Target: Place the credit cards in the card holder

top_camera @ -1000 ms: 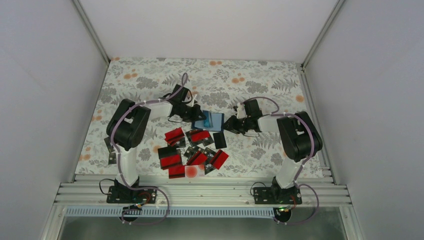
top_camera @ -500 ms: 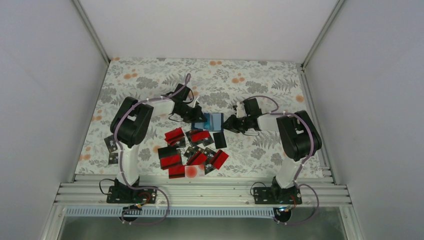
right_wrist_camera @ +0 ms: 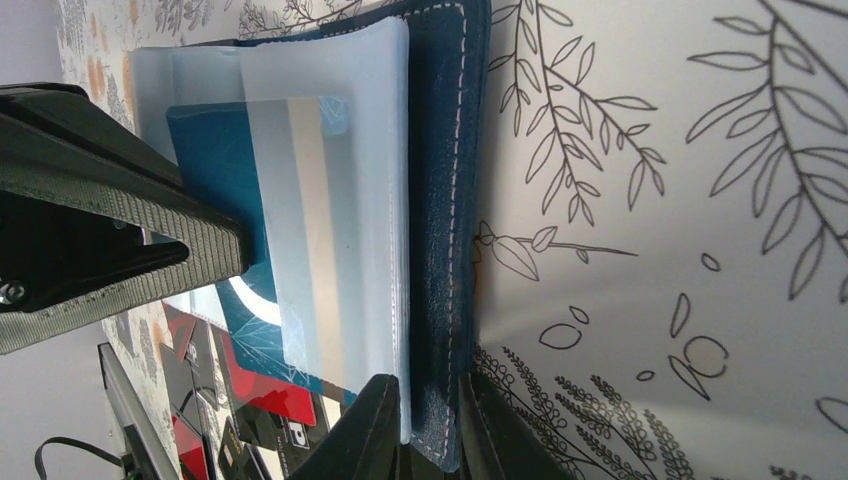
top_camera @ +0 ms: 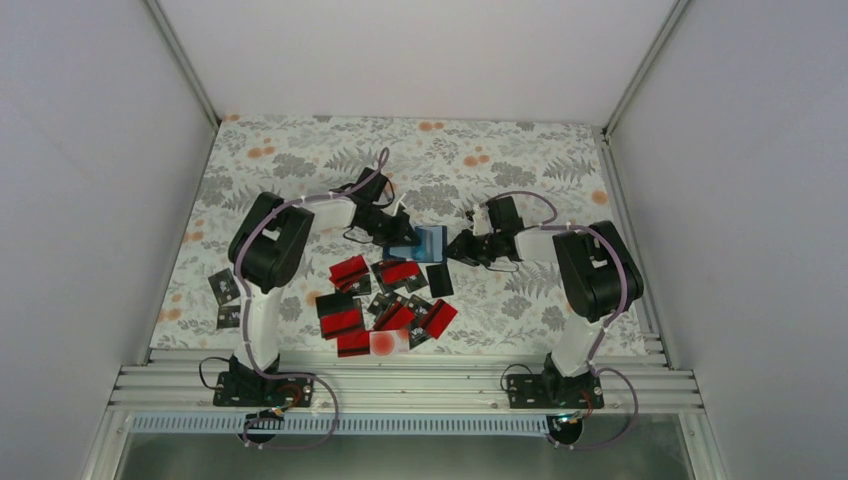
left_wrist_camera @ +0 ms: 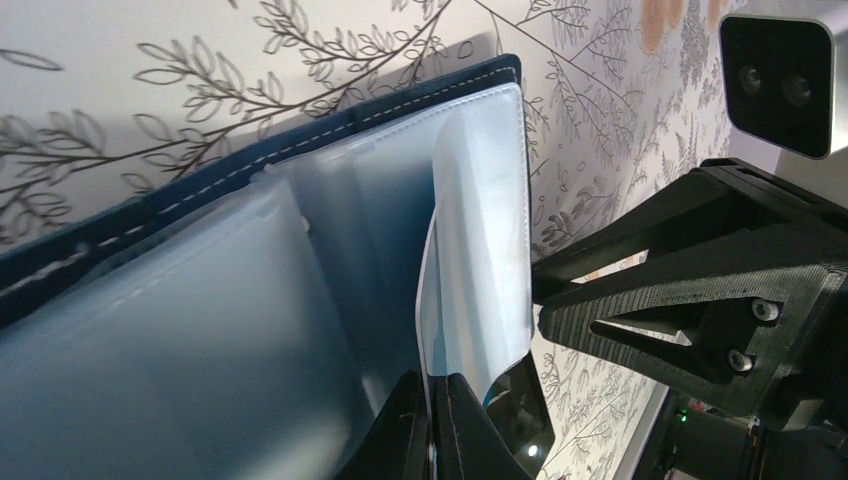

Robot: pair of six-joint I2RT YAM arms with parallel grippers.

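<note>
Matt, stitched navy card holder (right_wrist_camera: 441, 200) with smooth, frosted translucent plastic sleeves (right_wrist_camera: 330, 150).

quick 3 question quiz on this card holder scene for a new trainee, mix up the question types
1. True or false: the right gripper is clamped on the edge of the navy card holder.
2. What does the left gripper pinch? A a red card; B the blue card; C nothing.
3. Fill in: most of the loose cards on the table are ___ with a black band.

Key: 1 false; 2 B, it is partly inside a clear sleeve; 3 red.
</note>
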